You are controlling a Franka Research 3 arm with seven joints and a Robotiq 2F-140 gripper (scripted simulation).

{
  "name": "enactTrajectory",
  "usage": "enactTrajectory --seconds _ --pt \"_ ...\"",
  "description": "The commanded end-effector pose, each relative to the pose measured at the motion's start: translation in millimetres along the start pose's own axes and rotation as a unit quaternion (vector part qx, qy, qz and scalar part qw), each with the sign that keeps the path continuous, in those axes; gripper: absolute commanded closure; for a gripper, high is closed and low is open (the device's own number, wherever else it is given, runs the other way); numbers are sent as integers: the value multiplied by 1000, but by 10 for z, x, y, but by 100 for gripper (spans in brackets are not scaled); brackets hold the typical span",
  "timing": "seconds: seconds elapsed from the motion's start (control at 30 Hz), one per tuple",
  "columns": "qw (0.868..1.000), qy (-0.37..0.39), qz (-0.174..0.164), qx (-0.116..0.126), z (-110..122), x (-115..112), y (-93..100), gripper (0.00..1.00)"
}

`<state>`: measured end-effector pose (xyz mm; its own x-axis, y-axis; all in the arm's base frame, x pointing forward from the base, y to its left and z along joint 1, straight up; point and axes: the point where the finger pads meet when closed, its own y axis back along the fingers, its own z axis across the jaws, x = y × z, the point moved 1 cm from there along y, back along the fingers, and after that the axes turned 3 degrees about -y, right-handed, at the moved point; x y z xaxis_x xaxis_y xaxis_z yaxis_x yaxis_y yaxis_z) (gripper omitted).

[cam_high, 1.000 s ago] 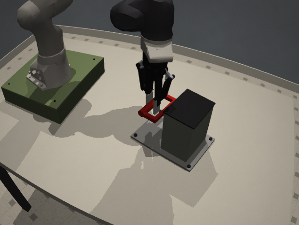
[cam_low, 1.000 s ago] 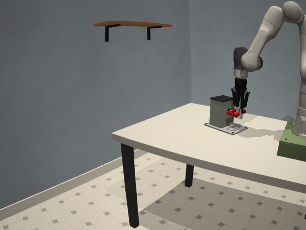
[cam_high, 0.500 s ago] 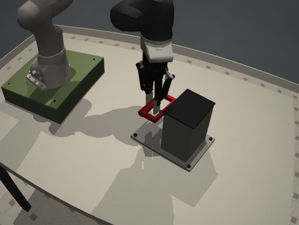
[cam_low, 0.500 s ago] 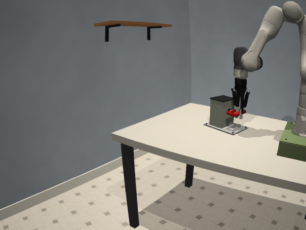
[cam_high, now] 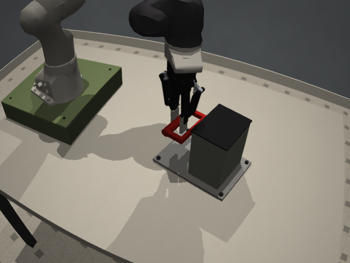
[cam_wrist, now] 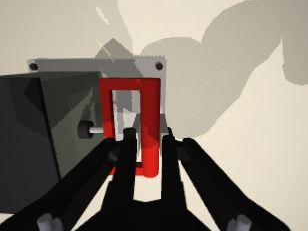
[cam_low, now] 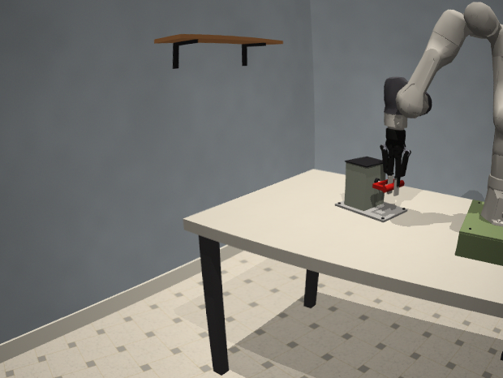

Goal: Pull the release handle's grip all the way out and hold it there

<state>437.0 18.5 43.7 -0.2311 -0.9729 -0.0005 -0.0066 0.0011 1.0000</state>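
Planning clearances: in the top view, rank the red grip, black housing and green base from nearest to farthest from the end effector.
1. Red grip: clamped in the end effector.
2. Black housing: just right of it.
3. Green base: far left, under the arm.

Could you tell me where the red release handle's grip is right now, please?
In the top view, the red grip sits mid-table, just left of the dark housing, clamped between the gripper fingers above the grey base plate.
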Motion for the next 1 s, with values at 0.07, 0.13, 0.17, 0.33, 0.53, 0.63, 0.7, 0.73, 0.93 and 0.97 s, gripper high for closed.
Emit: enactTrajectory --seconds 0.07,0.13,0.17,0.33,0.53,0.63,0.7,0.73,0.93,0.97 --pt "1000 0 0 1 0 -3 -9 100" --pt "1000 0 0 1 0 -3 -9 100" --pt "1000 0 0 1 0 -3 -9 100" --pt "1000 0 0 1 2 -3 -9 100" --pt "1000 0 0 1 26 -2 -9 100" --pt "1000 0 0 1 59 0 -9 100" --pt "1000 0 0 1 90 2 -9 100" --pt "1000 0 0 1 108 3 -9 100" --pt "1000 0 0 1 191 7 -9 100" --pt "1000 0 0 1 215 8 -9 100"
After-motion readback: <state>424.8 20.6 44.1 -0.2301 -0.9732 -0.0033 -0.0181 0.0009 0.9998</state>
